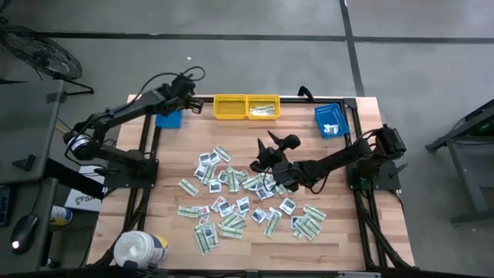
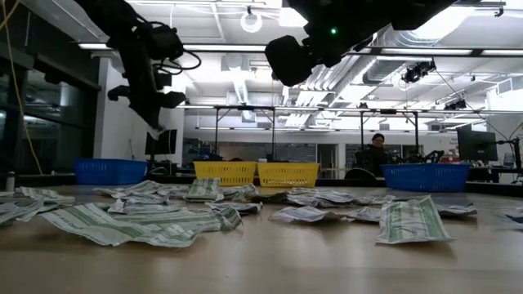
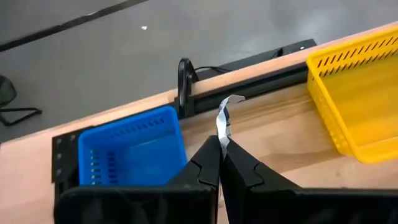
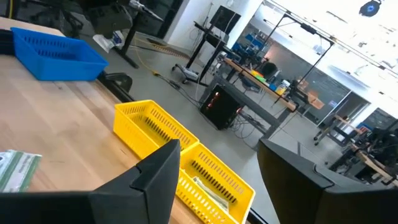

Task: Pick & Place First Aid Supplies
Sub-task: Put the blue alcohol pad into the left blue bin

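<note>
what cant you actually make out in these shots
- Printing on the packets: too small in the high view, seen edge-on in the low view.
- Far yellow bin's contents: its wall partly hides them in the right wrist view.
- Strip in the shut left gripper: its lower part is hidden between the fingers, left wrist view.

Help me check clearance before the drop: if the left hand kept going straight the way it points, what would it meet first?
Probably the blue bin at the table's back left corner. The left hand, shut on a packet, hangs well above the table just beside it, so it might pass over the rim.
</note>
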